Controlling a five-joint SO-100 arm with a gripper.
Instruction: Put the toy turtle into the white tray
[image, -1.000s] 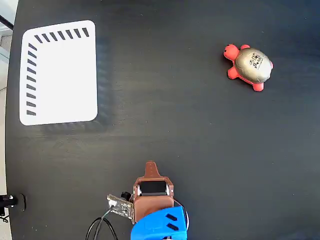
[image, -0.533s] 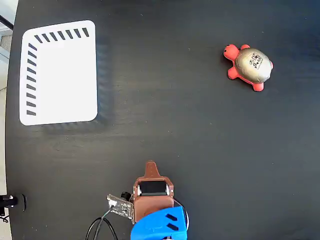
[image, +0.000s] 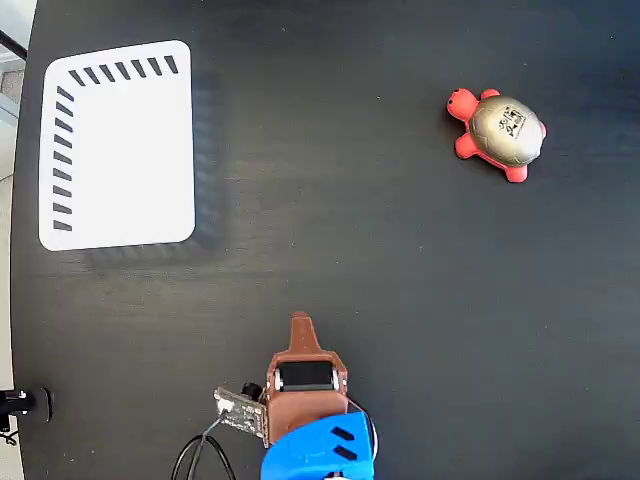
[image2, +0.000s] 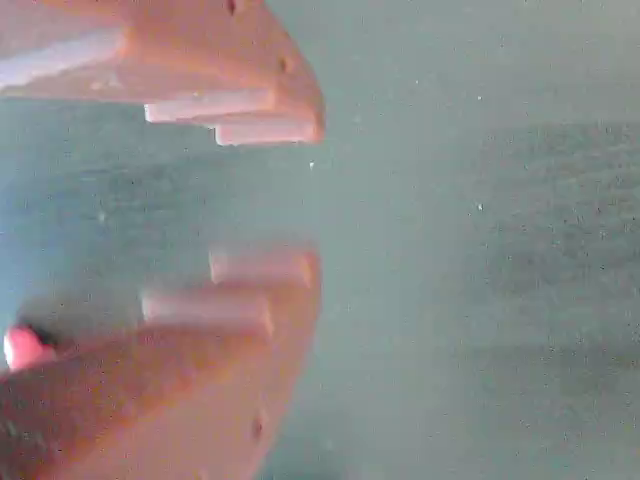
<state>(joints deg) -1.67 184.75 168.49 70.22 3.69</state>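
The white tray (image: 118, 146) is lying flat at the upper left of the black table (image: 330, 250) in the fixed view, its dark slanted slots running along its top and left edges, and nothing is sitting in it. To the right of the tray and well below it, at the bottom edge of the picture, the arm's brown wrist block is sitting over a blue housing, with a small circuit board and black cable hanging just to its left; the gripper (image: 300, 322) is pointing up the picture from there as a narrow brown tip, over bare table, well apart from the tray. Far to the right of the tray, near the upper right corner, the toy turtle (image: 497, 134) is resting on the table, its red-orange head pointing toward the tray and its shiny grey-beige shell showing a small dark logo; nothing is touching it. In the wrist view the gripper (image2: 290, 195) is filling the left side, its two orange fingers (image2: 250, 110) standing parted with a clear gap between them, and blurred tabletop and a small pink-red bit of the turtle are showing through that gap.
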